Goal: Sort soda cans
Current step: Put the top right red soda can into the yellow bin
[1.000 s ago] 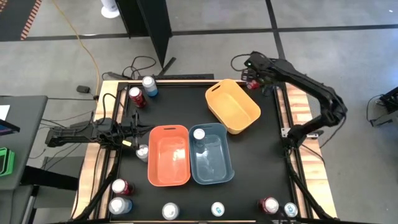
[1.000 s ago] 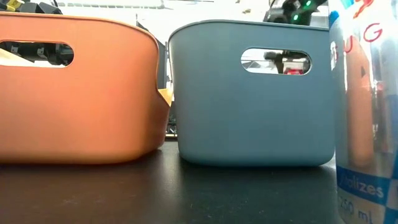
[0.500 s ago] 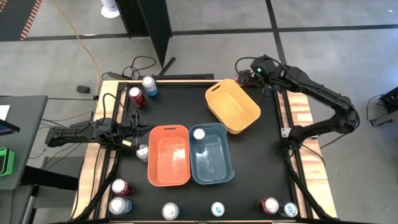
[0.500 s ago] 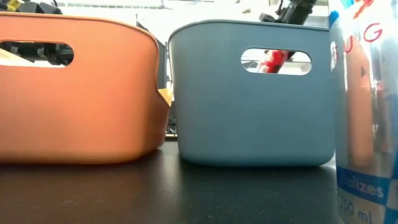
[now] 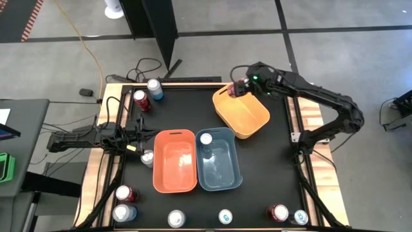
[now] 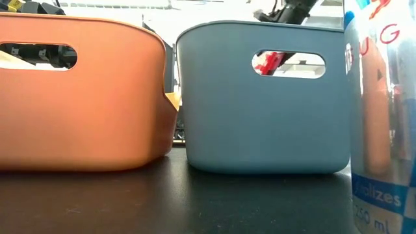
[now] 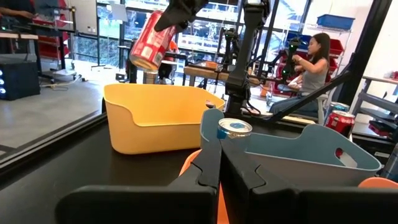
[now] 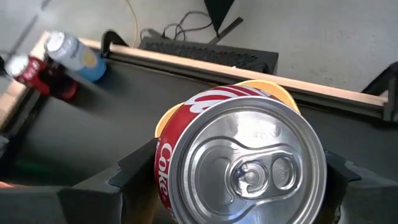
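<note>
High view: right gripper [image 5: 239, 86] holds red can [image 5: 242, 86] over yellow bin [image 5: 257, 119]; left gripper [image 5: 143, 135] closed.

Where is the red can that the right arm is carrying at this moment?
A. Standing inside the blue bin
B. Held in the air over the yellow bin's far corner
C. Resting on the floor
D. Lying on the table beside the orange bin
B: the right gripper clamps the red can in the air above the yellow bin.

Black table [image 5: 270, 161] (bins [image 5: 174, 161], soda cans [image 5: 224, 216])
</note>
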Robot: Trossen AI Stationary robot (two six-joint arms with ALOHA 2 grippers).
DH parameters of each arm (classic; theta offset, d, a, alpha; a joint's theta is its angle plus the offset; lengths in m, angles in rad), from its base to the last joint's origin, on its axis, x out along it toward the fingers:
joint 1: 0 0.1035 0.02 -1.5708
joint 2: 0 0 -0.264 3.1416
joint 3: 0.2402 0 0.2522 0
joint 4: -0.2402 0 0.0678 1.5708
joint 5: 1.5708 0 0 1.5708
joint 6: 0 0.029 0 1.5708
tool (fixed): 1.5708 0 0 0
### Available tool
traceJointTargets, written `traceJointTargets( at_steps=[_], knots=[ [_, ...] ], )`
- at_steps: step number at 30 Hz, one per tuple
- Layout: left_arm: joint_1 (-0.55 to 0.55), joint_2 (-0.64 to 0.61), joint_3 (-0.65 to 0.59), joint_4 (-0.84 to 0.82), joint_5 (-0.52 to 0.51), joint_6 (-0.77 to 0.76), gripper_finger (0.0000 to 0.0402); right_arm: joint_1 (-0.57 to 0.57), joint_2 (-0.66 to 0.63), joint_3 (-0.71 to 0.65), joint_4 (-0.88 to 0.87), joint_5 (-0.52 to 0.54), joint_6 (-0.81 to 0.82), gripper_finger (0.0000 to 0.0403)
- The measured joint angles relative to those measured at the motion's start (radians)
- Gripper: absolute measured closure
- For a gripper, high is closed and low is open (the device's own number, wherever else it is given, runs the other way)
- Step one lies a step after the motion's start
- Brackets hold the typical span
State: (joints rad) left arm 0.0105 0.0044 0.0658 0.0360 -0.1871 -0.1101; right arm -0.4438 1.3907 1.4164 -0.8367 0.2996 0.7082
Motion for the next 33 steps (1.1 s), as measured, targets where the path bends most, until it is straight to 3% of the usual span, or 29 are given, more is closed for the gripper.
traceJointTargets(
  at_steps=[17,23,33],
  knots=[
    [0.000,0.000,0.000,-0.001,0.000,-0.004,0.0401,-0.058,0.406,0.552,-0.423,-0.027,-0.151,0.0099],
    [0.000,0.000,0.000,-0.003,0.000,-0.004,0.0401,-0.064,0.491,0.622,-0.447,-0.054,-0.194,0.0099],
    [0.000,0.000,0.000,-0.005,0.000,0.008,0.0401,-0.052,0.543,0.627,-0.438,-0.084,-0.235,0.0099]
  ],
)
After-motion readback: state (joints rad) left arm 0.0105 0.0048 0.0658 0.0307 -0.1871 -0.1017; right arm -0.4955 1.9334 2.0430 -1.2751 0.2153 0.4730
